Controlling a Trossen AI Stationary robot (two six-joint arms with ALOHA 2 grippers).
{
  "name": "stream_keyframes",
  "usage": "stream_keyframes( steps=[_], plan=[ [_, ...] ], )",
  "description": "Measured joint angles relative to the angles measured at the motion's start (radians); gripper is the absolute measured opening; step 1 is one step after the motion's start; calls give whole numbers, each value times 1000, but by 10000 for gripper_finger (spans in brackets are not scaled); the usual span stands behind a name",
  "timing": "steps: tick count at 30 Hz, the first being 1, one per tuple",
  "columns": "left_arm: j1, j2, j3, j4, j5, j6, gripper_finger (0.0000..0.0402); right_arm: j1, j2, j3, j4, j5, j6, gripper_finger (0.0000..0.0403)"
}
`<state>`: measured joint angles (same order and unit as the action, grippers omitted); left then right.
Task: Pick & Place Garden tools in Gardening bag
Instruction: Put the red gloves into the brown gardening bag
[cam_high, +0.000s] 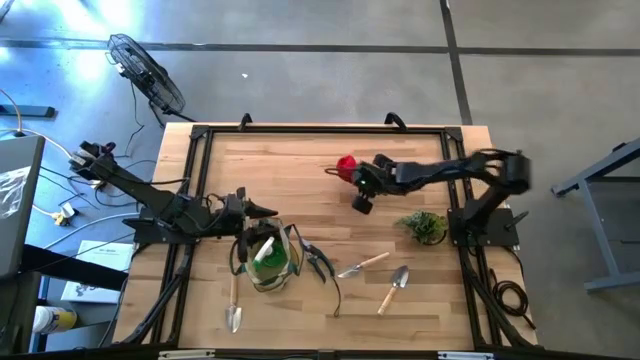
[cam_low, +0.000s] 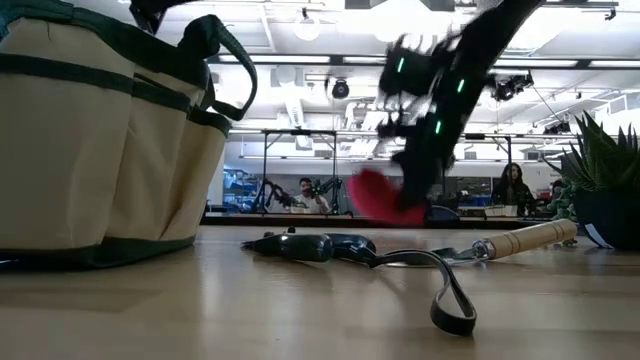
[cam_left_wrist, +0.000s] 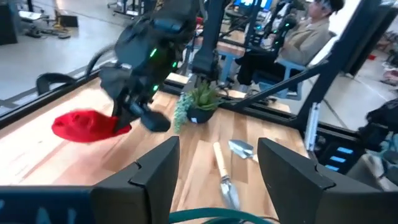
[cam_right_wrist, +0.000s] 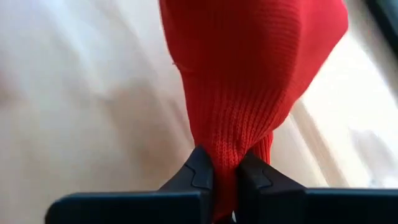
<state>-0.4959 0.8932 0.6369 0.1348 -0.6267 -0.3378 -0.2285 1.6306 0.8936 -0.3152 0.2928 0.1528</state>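
The tan gardening bag (cam_high: 268, 256) with dark green trim stands at the near left, with a bright green item (cam_high: 266, 254) inside it. My left gripper (cam_left_wrist: 217, 168) is open and empty, just on the far side of the bag, above its rim (cam_left_wrist: 217, 216). My right gripper (cam_high: 357, 172) is at the far middle, shut on the red cloth item (cam_high: 346, 164). Dark-handled pruners (cam_high: 320, 265) and two wooden-handled trowels (cam_high: 362, 265) (cam_high: 393, 288) lie flat on the table to the right of the bag. A third trowel (cam_high: 233, 300) lies at the bag's left. My right gripper pinches a gathered fold of the red knit cloth (cam_right_wrist: 227, 163) between its two fingertips. The fingers come from the table's right, slanting down. The rest of the cloth (cam_left_wrist: 84, 124) bulges out beyond the fingers, low over the table; whether it touches the wood I cannot tell.
A leafy plant in a dark pot (cam_high: 424, 226) stands at the right, near the right arm's base. A black frame (cam_high: 200, 140) runs round the wooden table top. People sit in the room beyond the table (cam_low: 512, 185). Bare wood lies between the bag and the red cloth.
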Motion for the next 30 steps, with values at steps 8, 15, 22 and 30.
stream_keyframes(
  steps=[8, 15, 22, 30],
  plan=[
    [-42, 22, 0, 102, -42, 27, 203, 239, -297, 3, 69, -26, 2, 13],
    [-23, 172, 0, 306, -163, 172, 203, 358, -408, 4, 148, -19, 0, 13],
    [40, 316, 0, 582, -194, 341, 203, 404, -399, 4, 189, -57, 0, 12],
    [91, 336, 0, 613, -100, 326, 203, 471, -396, 4, 323, -269, -38, 12]
  ],
)
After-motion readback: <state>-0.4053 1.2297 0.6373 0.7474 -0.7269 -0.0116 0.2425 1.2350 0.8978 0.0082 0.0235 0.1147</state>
